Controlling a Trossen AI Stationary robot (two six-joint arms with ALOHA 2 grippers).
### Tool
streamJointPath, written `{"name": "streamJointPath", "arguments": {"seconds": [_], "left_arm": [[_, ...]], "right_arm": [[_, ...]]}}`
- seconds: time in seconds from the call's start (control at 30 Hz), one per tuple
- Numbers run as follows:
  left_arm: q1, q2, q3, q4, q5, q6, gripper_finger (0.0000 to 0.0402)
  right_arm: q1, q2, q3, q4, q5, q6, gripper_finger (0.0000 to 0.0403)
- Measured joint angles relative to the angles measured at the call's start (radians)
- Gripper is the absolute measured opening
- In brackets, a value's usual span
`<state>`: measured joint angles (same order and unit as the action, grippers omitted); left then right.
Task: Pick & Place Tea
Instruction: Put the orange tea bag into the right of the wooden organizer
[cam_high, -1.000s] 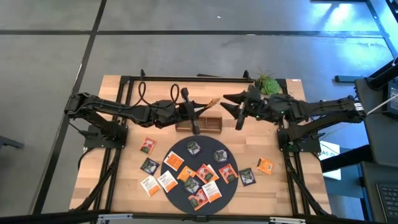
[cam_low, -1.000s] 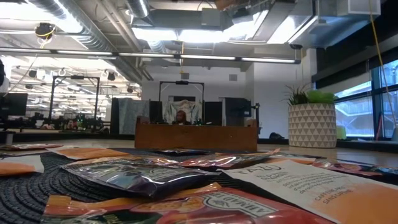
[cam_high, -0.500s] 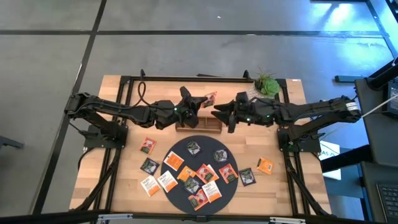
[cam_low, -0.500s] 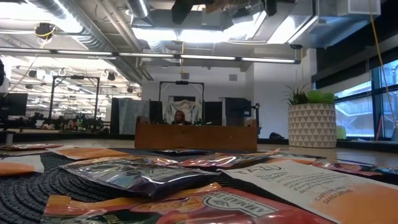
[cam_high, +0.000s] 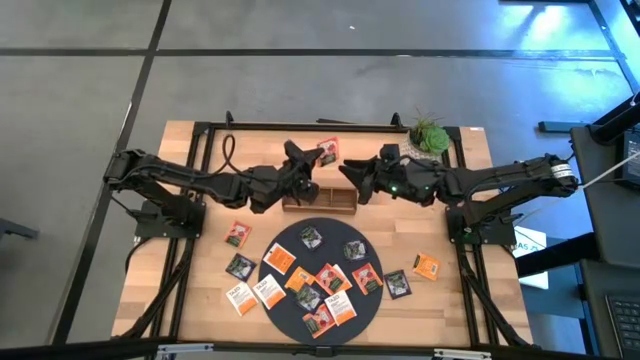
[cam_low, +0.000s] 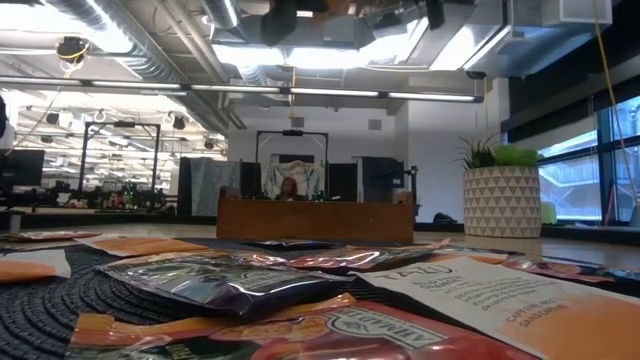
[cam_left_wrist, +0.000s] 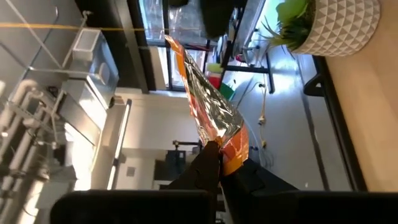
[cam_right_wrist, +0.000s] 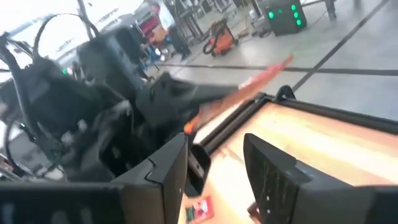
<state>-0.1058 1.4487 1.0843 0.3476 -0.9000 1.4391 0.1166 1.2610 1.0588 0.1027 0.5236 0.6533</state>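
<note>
My left gripper (cam_high: 312, 157) hangs level above the brown wooden tray (cam_high: 320, 201), shut on one orange tea sachet (cam_high: 328, 151) with a silvery foil face (cam_left_wrist: 208, 102). My right gripper (cam_high: 347, 170) faces it from the table's right, open, its fingers (cam_right_wrist: 171, 163) a little short of the sachet (cam_right_wrist: 252, 85) and touching nothing. Several more tea sachets lie flat on the dark round mat (cam_high: 290, 300) and on the wood around it, among them one to the left (cam_high: 237, 234) and one to the right (cam_high: 427, 266). My left gripper pinches the sachet by one end (cam_left_wrist: 229, 148) between its two fingers. The fingers come level from the table's left. The sachet sticks out beyond the fingertips toward the right gripper, lifted clear of the tray and the table.
A potted plant (cam_high: 428, 135) stands at the back right, close behind my right arm. The black frame rails (cam_high: 300, 126) run along the table's far edge. In the low view, sachets (cam_low: 230, 280) fill the foreground before the tray (cam_low: 315, 220).
My left gripper has rolled about its own axis in place, turning the sachet from edge-on to broad face up. My right gripper has moved toward the table's left and a little down, closing in on the sachet.
</note>
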Motion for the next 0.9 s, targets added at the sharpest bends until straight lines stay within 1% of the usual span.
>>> {"name": "streamJointPath", "arguments": {"seconds": [0.2, 0.3, 0.53, 0.8, 0.9], "left_arm": [[-0.011, 0.000, 0.000, 0.000, -0.031, 0.049, 0.0004], [-0.010, 0.000, 0.000, 0.000, -0.034, 0.057, 0.0003], [-0.010, 0.000, 0.000, 0.000, -0.021, 0.151, 0.0003], [-0.010, 0.001, 0.000, 0.001, -0.019, 0.154, 0.0003], [-0.010, 0.001, 0.000, 0.000, -0.021, 0.154, 0.0003]], "right_arm": [[-0.011, 0.000, 0.000, 0.049, 0.000, 0.003, 0.0157], [-0.011, 0.002, 0.000, 0.047, 0.000, 0.041, 0.0157], [-0.019, 0.033, 0.000, 0.052, -0.013, 0.117, 0.0157], [-0.036, 0.058, 0.000, 0.082, -0.027, 0.132, 0.0157], [-0.036, 0.058, 0.000, 0.085, -0.027, 0.131, 0.0147]]}}
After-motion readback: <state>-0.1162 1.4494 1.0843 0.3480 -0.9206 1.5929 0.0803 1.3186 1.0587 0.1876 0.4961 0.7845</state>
